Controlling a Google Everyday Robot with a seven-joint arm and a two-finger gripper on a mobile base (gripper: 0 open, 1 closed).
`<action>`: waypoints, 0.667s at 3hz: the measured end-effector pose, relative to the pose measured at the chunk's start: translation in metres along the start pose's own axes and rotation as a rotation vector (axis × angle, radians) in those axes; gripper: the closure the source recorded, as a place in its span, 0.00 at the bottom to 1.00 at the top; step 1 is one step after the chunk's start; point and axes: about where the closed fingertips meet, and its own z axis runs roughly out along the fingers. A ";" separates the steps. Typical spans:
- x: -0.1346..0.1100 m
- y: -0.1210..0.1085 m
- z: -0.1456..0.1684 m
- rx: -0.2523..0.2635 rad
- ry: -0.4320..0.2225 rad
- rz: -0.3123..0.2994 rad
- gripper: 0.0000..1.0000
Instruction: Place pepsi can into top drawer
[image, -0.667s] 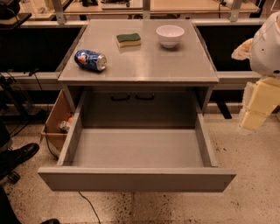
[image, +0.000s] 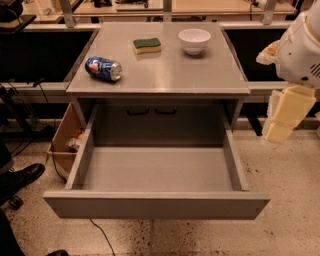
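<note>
The pepsi can (image: 103, 68) lies on its side on the grey cabinet top (image: 165, 70), near its left edge. The top drawer (image: 156, 204) is pulled fully open below, and its grey inside holds nothing. My gripper (image: 284, 115) hangs at the right edge of the view, beside the cabinet's right side and below the white arm (image: 300, 50). It is far from the can and holds nothing that I can see.
A green-and-yellow sponge (image: 147, 45) and a white bowl (image: 194, 40) sit at the back of the cabinet top. A brown cardboard box (image: 64, 135) stands on the floor left of the drawer. A black shoe (image: 20, 177) is at the lower left.
The arm and gripper have shifted slightly at the right edge. The can, the drawer and the other things have not moved.
</note>
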 end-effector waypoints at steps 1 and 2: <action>-0.039 -0.018 0.018 0.015 -0.059 -0.050 0.00; -0.110 -0.052 0.049 0.042 -0.152 -0.108 0.00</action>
